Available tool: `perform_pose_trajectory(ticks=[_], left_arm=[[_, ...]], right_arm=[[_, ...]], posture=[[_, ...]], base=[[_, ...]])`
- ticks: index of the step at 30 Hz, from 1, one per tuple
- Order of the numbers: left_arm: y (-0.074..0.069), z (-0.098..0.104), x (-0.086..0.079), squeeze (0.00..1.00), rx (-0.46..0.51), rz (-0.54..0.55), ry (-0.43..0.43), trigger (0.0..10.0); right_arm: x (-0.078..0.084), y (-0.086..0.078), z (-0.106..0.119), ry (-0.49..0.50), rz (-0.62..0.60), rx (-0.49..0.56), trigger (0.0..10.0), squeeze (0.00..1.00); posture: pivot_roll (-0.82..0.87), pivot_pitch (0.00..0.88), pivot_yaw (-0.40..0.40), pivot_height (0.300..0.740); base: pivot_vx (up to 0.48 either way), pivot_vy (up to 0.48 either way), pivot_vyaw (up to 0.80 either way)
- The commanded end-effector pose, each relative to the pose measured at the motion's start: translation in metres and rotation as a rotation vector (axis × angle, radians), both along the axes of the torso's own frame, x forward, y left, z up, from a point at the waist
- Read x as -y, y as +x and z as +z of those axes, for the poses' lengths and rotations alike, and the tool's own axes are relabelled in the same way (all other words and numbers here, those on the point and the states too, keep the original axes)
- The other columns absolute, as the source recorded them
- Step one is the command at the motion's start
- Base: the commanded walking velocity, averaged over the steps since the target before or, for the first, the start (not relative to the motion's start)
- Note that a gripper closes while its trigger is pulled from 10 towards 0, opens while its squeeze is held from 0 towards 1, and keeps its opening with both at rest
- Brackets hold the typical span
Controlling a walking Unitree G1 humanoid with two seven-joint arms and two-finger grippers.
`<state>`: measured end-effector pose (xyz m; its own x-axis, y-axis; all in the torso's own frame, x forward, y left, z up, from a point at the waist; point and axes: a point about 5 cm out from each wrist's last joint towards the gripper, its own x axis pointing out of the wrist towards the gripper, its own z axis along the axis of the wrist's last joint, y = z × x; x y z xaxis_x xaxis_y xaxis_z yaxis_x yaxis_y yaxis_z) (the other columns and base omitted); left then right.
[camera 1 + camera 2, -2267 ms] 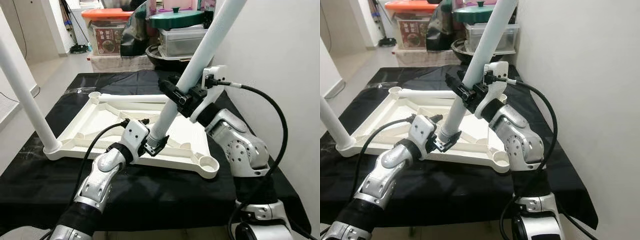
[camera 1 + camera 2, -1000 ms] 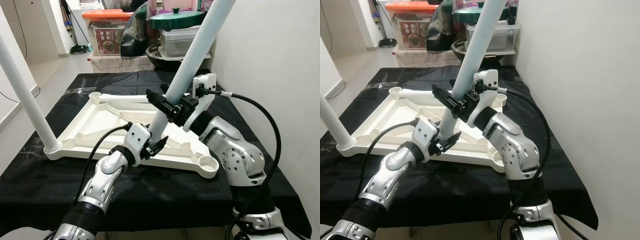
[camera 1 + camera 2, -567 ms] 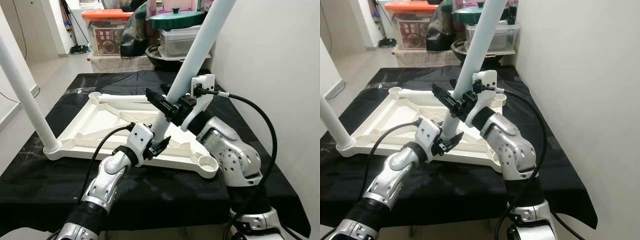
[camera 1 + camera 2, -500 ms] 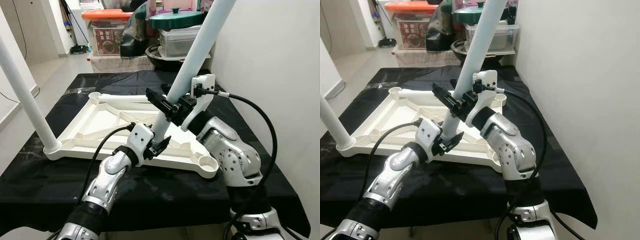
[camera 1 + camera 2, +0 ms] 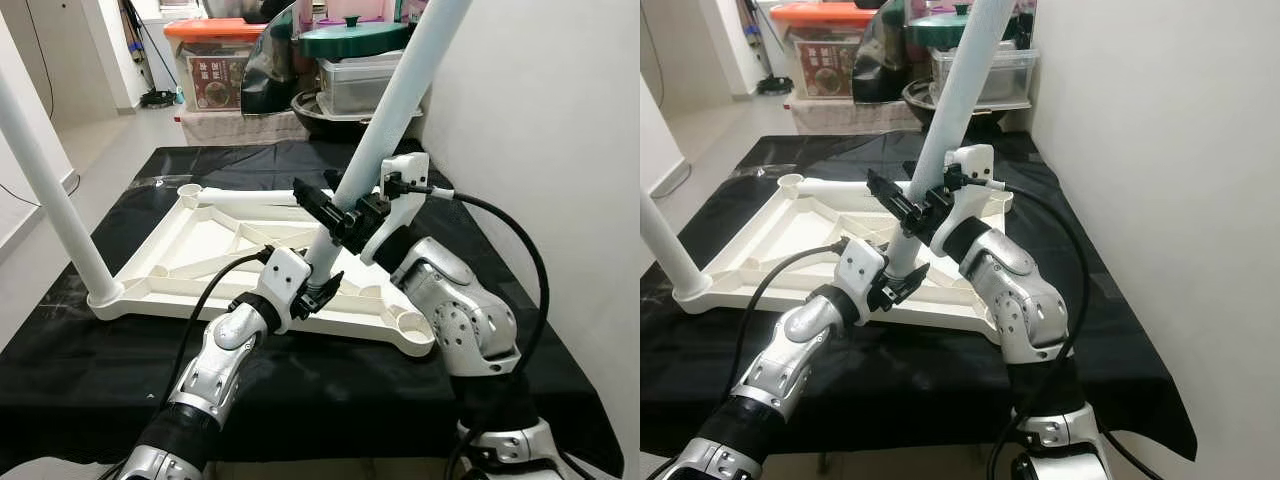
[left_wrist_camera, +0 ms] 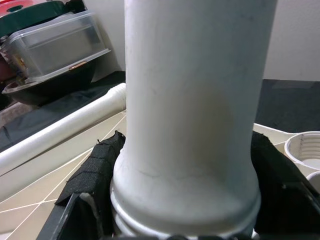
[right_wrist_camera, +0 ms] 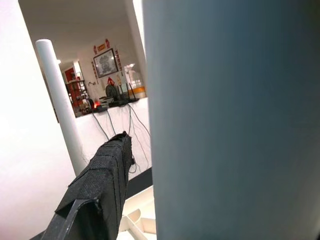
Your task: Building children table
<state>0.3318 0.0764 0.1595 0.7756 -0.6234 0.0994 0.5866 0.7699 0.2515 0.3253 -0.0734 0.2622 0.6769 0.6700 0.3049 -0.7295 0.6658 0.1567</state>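
In the left eye view, the left gripper (image 5: 318,287) clamps the lower end of a tilted white leg (image 5: 385,122), and the right gripper (image 5: 335,212) is open around it higher up, above the upturned tabletop (image 5: 200,255). Three legs show: one held, one standing (image 5: 45,185), one lying (image 5: 265,197). In the left wrist view, both fingers (image 6: 95,167) press the held leg's base.

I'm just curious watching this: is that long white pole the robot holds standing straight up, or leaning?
Leaning. The white leg slants up toward the wall, its bottom end at the left gripper, the right gripper open around it higher up.
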Motion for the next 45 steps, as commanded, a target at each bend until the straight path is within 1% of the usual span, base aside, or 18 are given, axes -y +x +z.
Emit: perform_pose_trajectory(ticks=[1,9,10,11,22,28,29,30,31,35,38,40,41,42,43,44,45], left_arm=[[0.0,0.007,0.008,0.0,0.045,-0.038,0.023,10.0],[0.0,0.006,0.008,0.0,0.04,-0.039,0.022,10.0],[0.0,0.005,0.009,0.0,0.039,-0.042,0.023,10.0],[-0.001,0.004,0.01,0.0,0.037,-0.045,0.024,10.0],[-0.003,0.001,0.013,0.0,0.034,-0.054,0.037,10.0],[-0.002,-0.003,0.008,0.0,-0.003,-0.039,0.028,10.0],[-0.001,-0.005,0.005,0.0,-0.022,-0.017,0.02,10.0],[0.0,-0.006,0.0,1.0,-0.027,0.009,0.021,10.0],[0.001,-0.006,-0.003,1.0,-0.027,0.026,0.022,10.0],[0.002,-0.006,-0.009,1.0,-0.036,0.034,0.008,10.0],[0.005,-0.006,-0.022,1.0,-0.025,0.096,0.042,10.0],[0.005,-0.006,-0.022,1.0,-0.025,0.096,0.042,10.0],[0.005,-0.007,-0.025,0.99,-0.023,0.104,0.054,10.0],[0.005,-0.007,-0.025,0.99,-0.023,0.104,0.054,10.0],[0.004,-0.007,-0.032,0.0,-0.021,0.128,0.043,10.0],[0.002,-0.007,-0.039,0.0,-0.021,0.157,0.027,10.0],[0.002,-0.007,-0.039,0.0,-0.021,0.157,0.027,10.0]], right_arm=[[-0.009,-0.002,-0.007,-0.025,0.027,-0.017,10.0,0.0],[-0.01,-0.002,-0.008,-0.024,0.029,-0.024,10.0,0.0],[-0.01,-0.001,-0.008,-0.025,0.027,-0.024,7.1,0.0],[-0.01,-0.001,-0.008,-0.021,0.031,-0.025,0.0,0.0],[-0.011,-0.001,-0.009,-0.027,0.032,-0.017,0.0,0.0],[-0.01,0.0,-0.009,-0.015,0.021,-0.02,0.0,0.0],[-0.01,0.0,-0.008,-0.009,0.022,-0.02,0.0,0.0],[-0.01,-0.001,-0.007,-0.002,0.027,-0.018,0.0,0.0],[-0.01,-0.001,-0.006,0.003,0.031,-0.017,0.0,0.0],[-0.008,-0.001,-0.004,0.012,0.03,-0.009,0.0,0.0],[-0.005,0.0,0.0,0.014,0.021,0.003,0.0,0.0],[-0.005,0.0,0.0,0.014,0.021,0.003,0.0,0.0],[-0.003,0.001,0.001,0.011,0.01,0.008,0.3,0.0],[-0.003,0.001,0.001,0.011,0.01,0.008,0.3,0.0],[0.006,0.007,0.003,0.0,-0.062,0.012,10.0,0.0],[0.015,0.014,0.003,-0.012,-0.135,0.007,10.0,0.0],[0.015,0.014,0.003,-0.012,-0.135,0.007,10.0,0.0]], posture=[[0.0,0.0,-0.014,0.74],[0.01,0.0,-0.017,0.74],[0.0,0.0,-0.015,0.74],[0.01,0.0,-0.017,0.74],[0.01,0.0,-0.015,0.74],[0.01,0.0,-0.014,0.74],[0.01,0.0,-0.014,0.74],[0.01,0.0,-0.015,0.74],[0.01,0.0,-0.015,0.74],[0.01,0.0,-0.014,0.74],[0.01,0.0,-0.014,0.74],[0.01,0.0,-0.014,0.74],[0.01,0.0,-0.014,0.74],[0.01,0.0,-0.014,0.74],[0.01,0.0,-0.016,0.74],[0.01,0.0,-0.016,0.74],[0.01,0.0,-0.016,0.74]], base=[[0.0,0.0,0.0],[0.0,0.0,0.0],[0.0,0.0,0.0],[0.0,0.0,0.0],[0.0,0.0,0.0],[0.0,0.0,0.0],[0.0,0.0,0.0],[0.0,0.0,0.0],[0.0,0.0,0.0],[0.0,0.0,0.0],[0.0,0.0,0.0],[0.0,0.0,0.0],[0.0,0.0,0.0],[0.0,0.0,0.0],[0.0,0.0,0.0],[0.0,0.0,0.0],[0.0,0.0,0.0]])
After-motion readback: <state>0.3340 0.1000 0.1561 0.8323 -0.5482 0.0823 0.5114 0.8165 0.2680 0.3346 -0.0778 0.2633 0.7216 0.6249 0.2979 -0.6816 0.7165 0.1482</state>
